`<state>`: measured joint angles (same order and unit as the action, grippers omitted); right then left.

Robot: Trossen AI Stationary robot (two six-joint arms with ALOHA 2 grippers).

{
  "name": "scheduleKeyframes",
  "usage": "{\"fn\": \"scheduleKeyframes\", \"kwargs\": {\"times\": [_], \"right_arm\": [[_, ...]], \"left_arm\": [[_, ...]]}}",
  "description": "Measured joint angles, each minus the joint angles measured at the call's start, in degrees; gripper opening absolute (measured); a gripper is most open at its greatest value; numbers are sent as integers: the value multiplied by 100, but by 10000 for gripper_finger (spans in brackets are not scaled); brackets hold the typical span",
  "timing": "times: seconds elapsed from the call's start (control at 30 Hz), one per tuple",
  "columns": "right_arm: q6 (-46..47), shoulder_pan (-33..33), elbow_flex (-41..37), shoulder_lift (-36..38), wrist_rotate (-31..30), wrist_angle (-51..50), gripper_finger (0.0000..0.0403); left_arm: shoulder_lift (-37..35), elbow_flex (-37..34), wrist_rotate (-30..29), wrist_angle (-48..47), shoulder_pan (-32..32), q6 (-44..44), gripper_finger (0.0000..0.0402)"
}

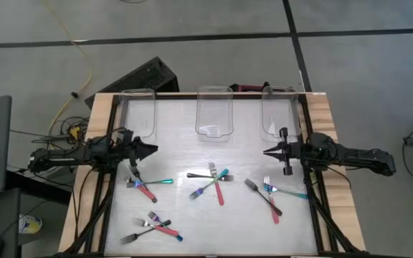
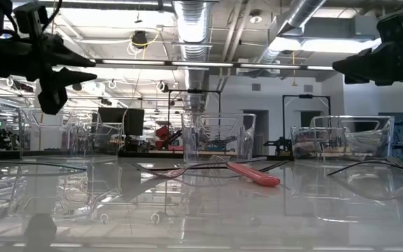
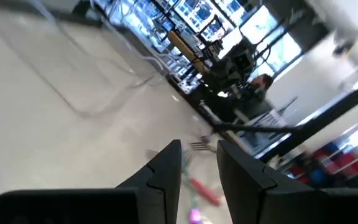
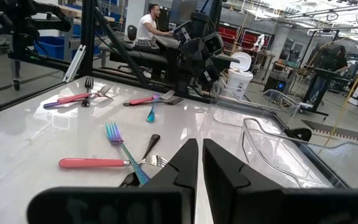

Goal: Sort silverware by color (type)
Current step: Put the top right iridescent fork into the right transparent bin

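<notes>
The silverware lies flat on the white table in several small heaps: one (image 1: 145,186) just near-side of my left gripper, one (image 1: 212,183) mid-table, one (image 1: 271,195) near my right gripper, one (image 1: 153,228) by the near edge. Handles are pink-red, teal or dark metal. The right wrist view shows a pink-handled fork (image 4: 95,163) crossed by a teal one (image 4: 123,146). My left gripper (image 1: 154,149) hovers level at the left side, rolled askew, fingers (image 3: 166,165) a little apart with nothing between them. My right gripper (image 1: 265,152) hovers level at the right side, shut and holding nothing.
Three clear plastic bins (image 1: 138,111) (image 1: 214,111) (image 1: 279,111) stand in a row along the far edge. Wooden borders (image 1: 321,115) and the arms' dark frames flank the white surface. A person sits in the room beyond the table.
</notes>
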<state>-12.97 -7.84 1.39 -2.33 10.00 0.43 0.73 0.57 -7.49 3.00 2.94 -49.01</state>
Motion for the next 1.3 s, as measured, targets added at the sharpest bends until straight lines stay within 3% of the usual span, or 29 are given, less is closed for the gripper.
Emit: {"fn": "scheduleKeyframes", "kwargs": {"times": [0.13,0.3,0.43,0.53,0.67,0.87,1.03,1.3], "right_arm": [[-321,-1,-2,-1,0,40,49],[-508,0,-10,-2,13,172,49],[-129,-7,-17,3,-74,1179,49],[874,-22,-11,-17,-728,2084,49],[1568,21,386,-268,-994,2207,49],[1644,303,1530,-1617,-1361,1977,49],[1617,671,2910,-3074,-1460,1008,49],[1744,1664,5300,-5280,-1463,-893,49]], "left_arm": [[-2,1,324,88,0,-1120,89],[28,111,271,36,-2,-1475,89],[138,601,119,153,-2,-885,89],[364,1053,121,113,-2,-163,89],[845,1809,231,43,-2,851,89],[2025,3134,488,-766,-2,2281,89],[3044,4232,576,-2005,-2,3327,89],[4176,4905,741,-2953,-2,3767,89]]}}
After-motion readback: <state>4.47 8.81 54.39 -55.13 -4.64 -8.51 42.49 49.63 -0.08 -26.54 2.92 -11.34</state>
